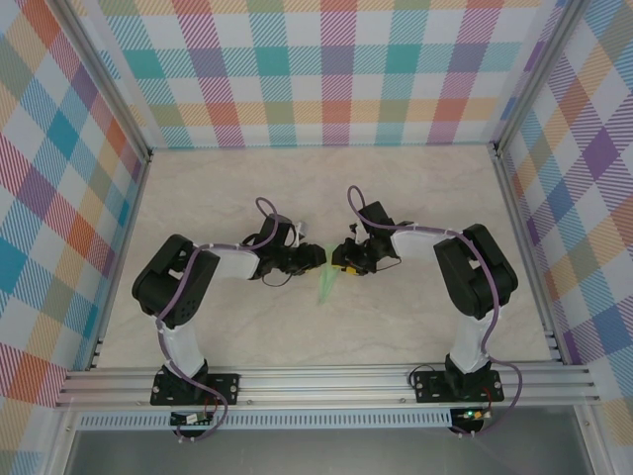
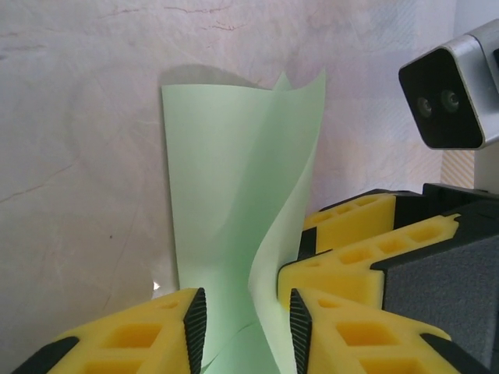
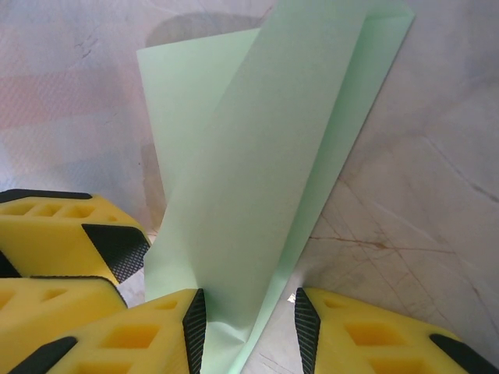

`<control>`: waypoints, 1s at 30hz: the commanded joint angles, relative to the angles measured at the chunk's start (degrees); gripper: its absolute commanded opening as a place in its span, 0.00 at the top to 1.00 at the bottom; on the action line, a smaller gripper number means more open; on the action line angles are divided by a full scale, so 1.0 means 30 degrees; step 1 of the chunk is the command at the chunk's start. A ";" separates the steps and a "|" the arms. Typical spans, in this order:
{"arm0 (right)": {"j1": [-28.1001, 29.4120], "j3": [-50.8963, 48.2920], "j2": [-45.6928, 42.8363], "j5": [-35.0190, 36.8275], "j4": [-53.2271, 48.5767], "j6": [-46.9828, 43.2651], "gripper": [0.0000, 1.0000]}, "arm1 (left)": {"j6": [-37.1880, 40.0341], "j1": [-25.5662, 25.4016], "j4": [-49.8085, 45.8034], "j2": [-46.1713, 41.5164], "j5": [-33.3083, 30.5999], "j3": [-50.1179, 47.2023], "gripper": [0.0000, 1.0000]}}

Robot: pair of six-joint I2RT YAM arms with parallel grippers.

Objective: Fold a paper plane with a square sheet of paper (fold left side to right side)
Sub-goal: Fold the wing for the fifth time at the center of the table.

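The table (image 1: pixel 425 198) is a pale, marbled beige slab, lightly scuffed in the wrist views. It is closed in on 3 sides by walls (image 1: pixel 326 69) of pastel plaid in teal, orange, pink and purple. An aluminium rail (image 1: pixel 326 381) runs across the near edge and carries the bases of the 2 arms.

1 sheet of paper (image 1: pixel 327 287) is on the scene, pale mint green and already folded into long loose layers. From above it shows as a thin green sliver near the middle of the table, just below the spot where the 2 grippers meet tip to tip.

The left gripper (image 1: pixel 316 259) has its 2 fingers spread, with the paper (image 2: pixel 226 171) passing up between them. 1 layer stands fairly straight and another curls upright in an S-shaped wave. Whether the pads (image 2: pixel 195 319) touch the paper I cannot tell. The right arm's camera (image 2: pixel 452 93) sits at the upper right of that view.

The right gripper (image 1: pixel 343 259) also has its 2 fingers apart around the paper (image 3: pixel 265 156). A strip of bare table shows between the sheet's edge and the right-hand pad (image 3: pixel 306 327), so the sheet is not pinched there
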 commanded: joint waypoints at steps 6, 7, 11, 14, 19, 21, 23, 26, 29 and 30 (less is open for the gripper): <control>0.0137 0.0299 0.0266 0.0319 -0.1061 -0.0256 0.62 | -0.0581 0.0146 0.1213 0.0628 0.0910 0.0745 0.73; 0.0151 0.0273 0.0296 0.0313 -0.1050 -0.0243 0.62 | -0.0580 0.0141 0.1194 0.0659 0.0952 0.0772 0.74; 0.0137 0.0270 0.0307 0.0312 -0.1045 -0.0243 0.62 | -0.0423 0.0141 0.0915 0.0781 0.0739 0.0758 0.75; 0.0160 0.0270 0.0323 0.0357 -0.1067 -0.0243 0.62 | -0.0227 0.0141 0.0423 0.0776 0.0452 0.0791 0.76; 0.0166 0.0270 0.0317 0.0342 -0.1051 -0.0245 0.62 | 0.0134 0.0141 -0.0354 0.0717 0.0024 0.0826 0.74; 0.0166 0.0270 0.0367 0.0314 -0.1053 -0.0243 0.62 | 0.0082 0.0141 -0.0203 0.0803 0.0263 0.0861 0.74; 0.0166 0.0299 0.0361 0.0341 -0.1052 -0.0246 0.62 | -0.0092 0.0113 0.0188 0.0969 0.0623 0.0873 0.75; 0.0205 0.0290 0.0358 0.0314 -0.1050 -0.0246 0.62 | -0.0229 0.0083 0.0450 0.1131 0.0808 0.0910 0.81; 0.0196 0.0270 0.0374 0.0318 -0.1095 -0.0246 0.62 | -0.0125 0.0083 0.0270 0.1080 0.0585 0.0873 0.89; 0.0195 0.0270 0.0355 0.0337 -0.1078 -0.0257 0.62 | -0.0082 0.0084 0.0127 0.1047 0.0438 0.0841 0.92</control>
